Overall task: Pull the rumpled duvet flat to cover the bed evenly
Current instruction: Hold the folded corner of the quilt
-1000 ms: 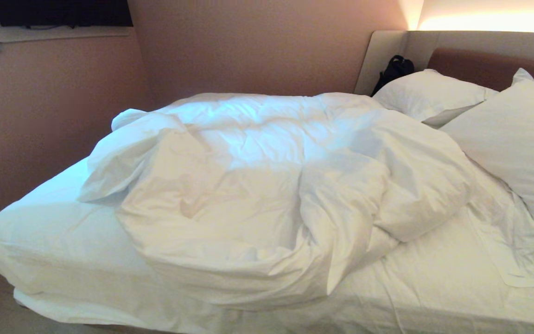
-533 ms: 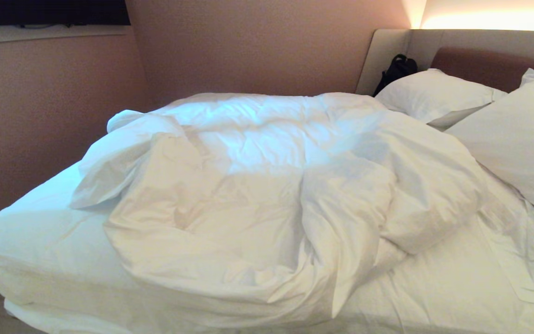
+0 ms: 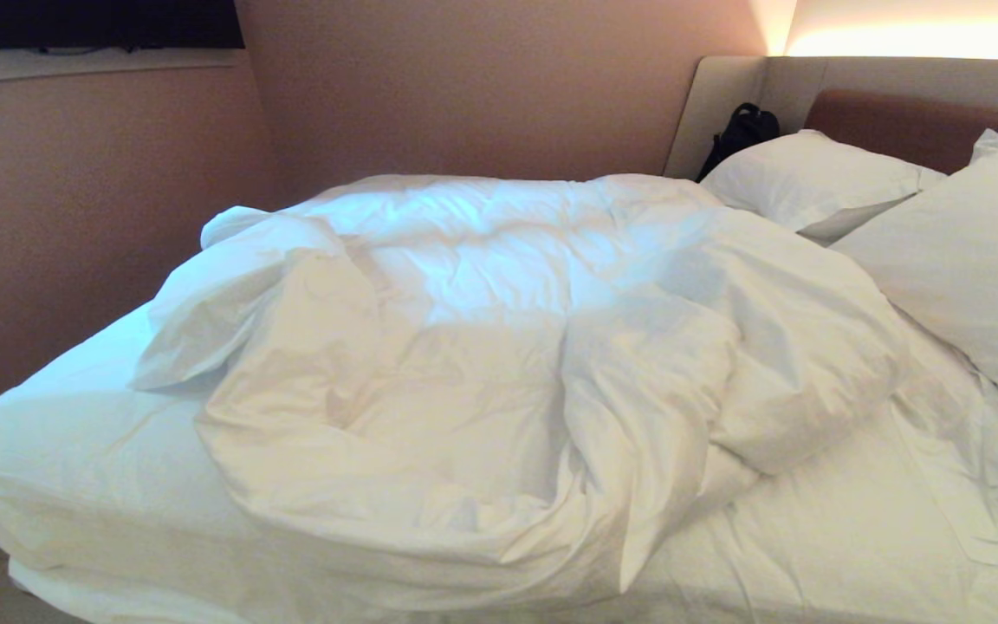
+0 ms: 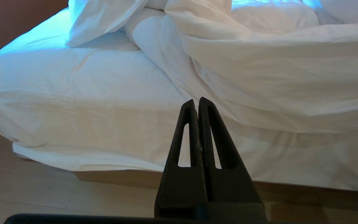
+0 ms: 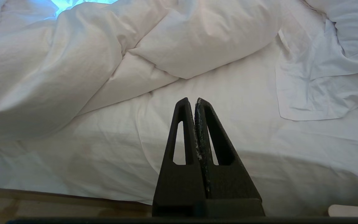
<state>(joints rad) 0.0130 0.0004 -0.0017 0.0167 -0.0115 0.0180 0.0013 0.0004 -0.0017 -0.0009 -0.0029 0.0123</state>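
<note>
White cotton everywhere, and the duvet (image 3: 499, 364) is heaped in a thick, wrinkled mound across the middle of the bed (image 3: 74, 485), bunched well short of the foot edge and leaving bare fitted sheet (image 3: 811, 537) along the near side.

Starting on the left: the left gripper (image 4: 196, 104) hangs off the bed's near edge toward the foot corner, jaws pressed tight together, holding nothing. The duvet's folded lip (image 4: 259, 93) lies just beyond and to one side of those tips, apart from them, draped toward the mattress edge.

Moving right: the right gripper (image 5: 192, 104) is also clamped shut and empty, pointing at plain sheet. The duvet's puffy corner (image 5: 204, 40) sits farther in on the bed from the tips, well apart.

Further right, two pillows (image 3: 811, 178) rest at the headboard (image 3: 923, 126) end, with a loose flat piece of white cloth (image 5: 318, 90) spread on the sheet near them.

Now the risks. With white on white, a pinch could easily catch the fitted sheet instead of the quilt and drag it off the mattress. Grabbing a single fold rather than a true edge would likely haul the whole lump sideways without opening it. And a pull toward the foot alone may leave the wall side still piled up, or tug a pillow askew.
</note>
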